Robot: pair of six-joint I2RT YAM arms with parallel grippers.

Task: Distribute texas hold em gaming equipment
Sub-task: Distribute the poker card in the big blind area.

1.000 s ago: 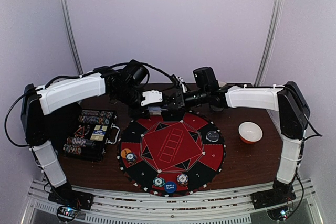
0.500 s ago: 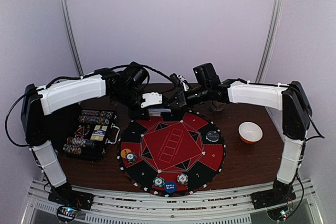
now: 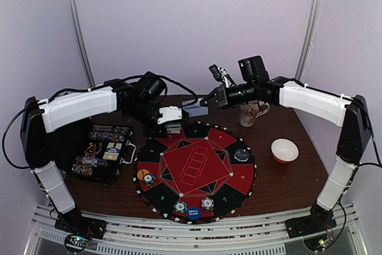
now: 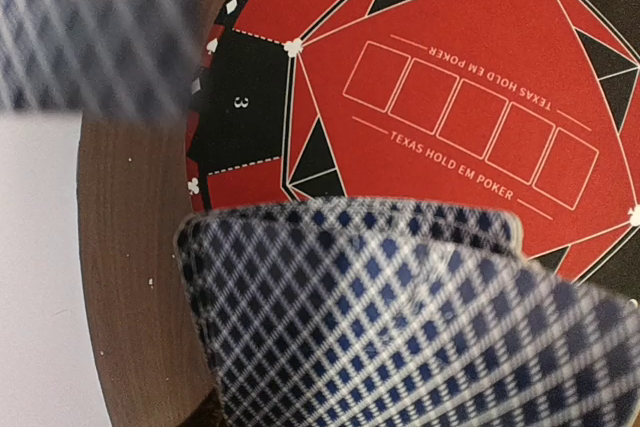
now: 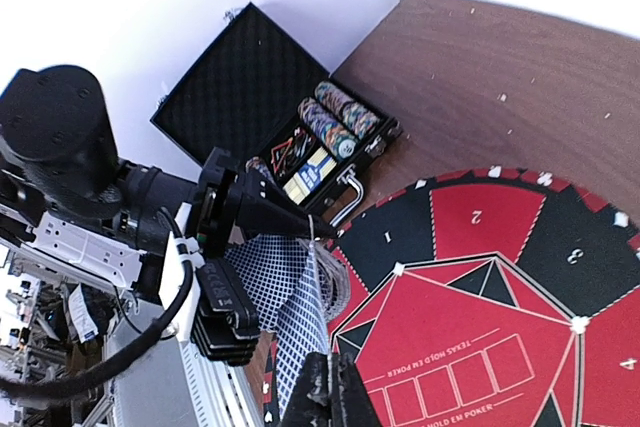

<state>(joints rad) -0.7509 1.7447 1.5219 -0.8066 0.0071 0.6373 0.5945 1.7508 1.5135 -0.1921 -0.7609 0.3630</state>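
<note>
While the left gripper point(image 3: 172, 121) hung over the far edge of the round poker mat point(image 3: 197, 168), it pinched a fan of cards point(image 4: 400, 327) with blue-and-white checked backs just above that rim. Up and to the right of the fan, also beyond the mat's far edge, the right gripper point(image 3: 207, 105) had its fingers pressed together on a single card point(image 3: 196, 108), held clear of the fan and seen edge-on from the right wrist. On the mat's near edge lay the blue small blind button point(image 3: 193, 212) between two poker chips point(image 3: 181, 206); another chip sat beside an orange button point(image 3: 142, 174) on the left rim, and a dark button point(image 3: 241, 154) on the right. Left of the mat an open black case point(image 3: 89, 147) held rows of chips point(image 3: 110, 131). A patterned mug point(image 3: 250, 113) and a small bowl point(image 3: 285, 150) stood on the worktop point(image 3: 286, 183), right of the mat.
</note>
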